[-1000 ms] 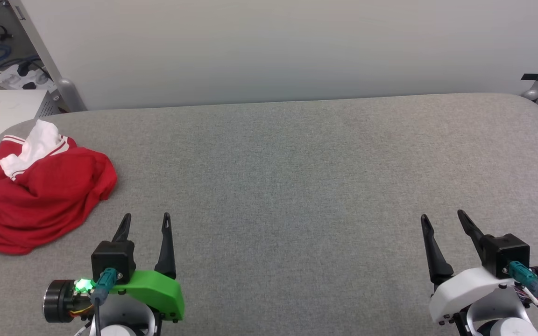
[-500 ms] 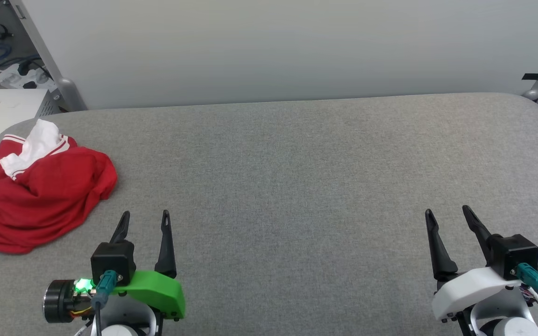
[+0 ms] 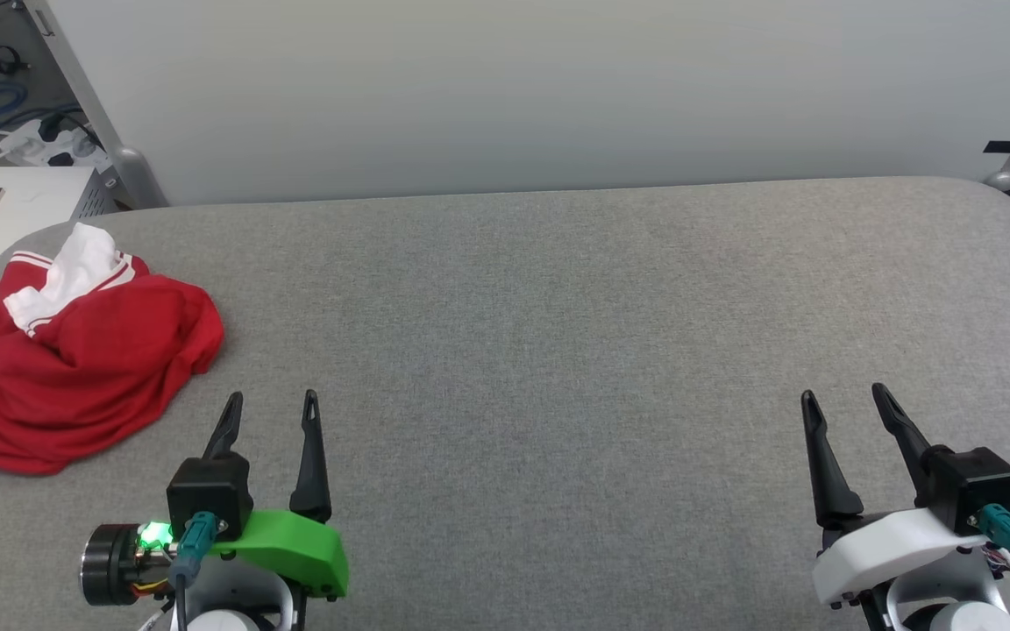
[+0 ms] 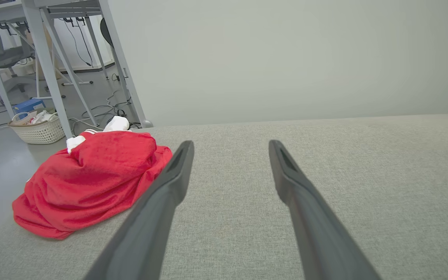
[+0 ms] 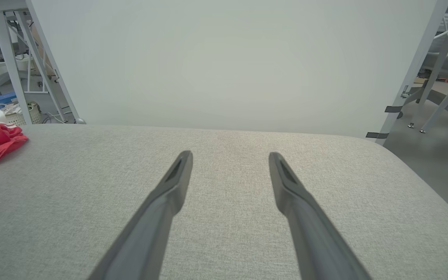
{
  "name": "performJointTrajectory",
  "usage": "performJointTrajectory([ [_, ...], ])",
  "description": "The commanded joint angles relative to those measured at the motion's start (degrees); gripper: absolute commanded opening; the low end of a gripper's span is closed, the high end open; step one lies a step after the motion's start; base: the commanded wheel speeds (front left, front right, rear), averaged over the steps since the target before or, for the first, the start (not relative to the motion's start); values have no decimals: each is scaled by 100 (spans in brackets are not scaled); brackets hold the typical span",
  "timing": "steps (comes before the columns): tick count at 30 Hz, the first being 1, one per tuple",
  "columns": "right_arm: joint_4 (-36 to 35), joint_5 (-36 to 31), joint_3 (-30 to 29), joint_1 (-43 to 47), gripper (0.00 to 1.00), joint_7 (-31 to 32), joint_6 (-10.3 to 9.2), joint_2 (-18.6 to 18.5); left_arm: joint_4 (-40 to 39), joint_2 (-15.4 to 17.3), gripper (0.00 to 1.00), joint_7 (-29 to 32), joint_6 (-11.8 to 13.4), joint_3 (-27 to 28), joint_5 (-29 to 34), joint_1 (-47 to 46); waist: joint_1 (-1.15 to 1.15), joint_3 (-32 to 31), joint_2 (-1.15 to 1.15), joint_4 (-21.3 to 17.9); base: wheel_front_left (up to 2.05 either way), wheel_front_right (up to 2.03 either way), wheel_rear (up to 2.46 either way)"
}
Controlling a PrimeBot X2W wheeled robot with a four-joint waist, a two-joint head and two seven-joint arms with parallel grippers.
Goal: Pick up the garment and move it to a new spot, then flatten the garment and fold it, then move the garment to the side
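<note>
The crumpled red garment lies heaped at the left edge of the grey padded table, just left of and beyond the left gripper, whose fingers stand wide and empty. The right gripper, equally wide and empty, hovers well apart at the near right.

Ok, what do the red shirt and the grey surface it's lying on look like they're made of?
The red shirt: soft knit fabric, matte, perhaps cotton or polyester; it slumps in loose folds. The grey surface: woven, upholstery-like cloth, matte, with a heathered weave and rounded corners.
</note>
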Motion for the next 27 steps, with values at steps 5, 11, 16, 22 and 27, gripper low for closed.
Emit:
performJointTrajectory([
  [5, -96, 96, 8, 69, 100, -124, -2, 5, -17, -11, 100, -103, 54, -16, -47, 57, 0, -3, 0, 12, 0, 0, 0],
  [11, -156, 126, 13, 97, 100, -194, -2, 5, 3, -13, 100, -174, 58, -32, -70, 75, 0, -6, 0, 28, 0, 0, 0],
  [16, -190, 153, 12, 118, 100, -252, -2, 6, 18, -14, 100, -232, 53, -38, -86, 83, 0, -7, 0, 44, 0, 0, 0],
  [22, -224, 188, 16, 145, 100, -322, -2, 6, 33, -15, 100, -303, 47, -47, -110, 99, 0, -12, 0, 61, 0, 0, 0],
  [27, -245, 235, 15, 176, 100, -382, -2, 7, 34, -17, 100, -363, 47, -54, -129, 117, 0, -19, 0, 73, 0, 0, 0],
])
